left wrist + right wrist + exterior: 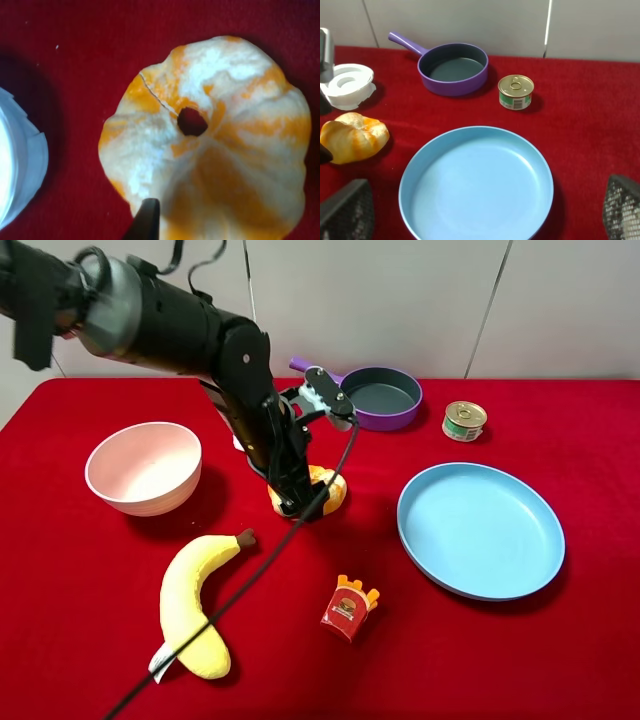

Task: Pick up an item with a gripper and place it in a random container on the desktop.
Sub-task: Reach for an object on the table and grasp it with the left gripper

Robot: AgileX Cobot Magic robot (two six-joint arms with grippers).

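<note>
Jaws on left gripper spread wide but closing, down at bread roll — touching it perhaps, hard to tell from the close wrist view, with one dark fingertip at its rim. Roll golden-orange with pale cream ridges, lumpy, small dark hole at the centre. Sitting on red bench near the middle, well off every edge. Pink bowl leftward in the high view, bare cloth between. Blue plate on the other side, apart; fries packet and banana nearer the front. Right gripper facing the plate — jaws parted wide.
</note>
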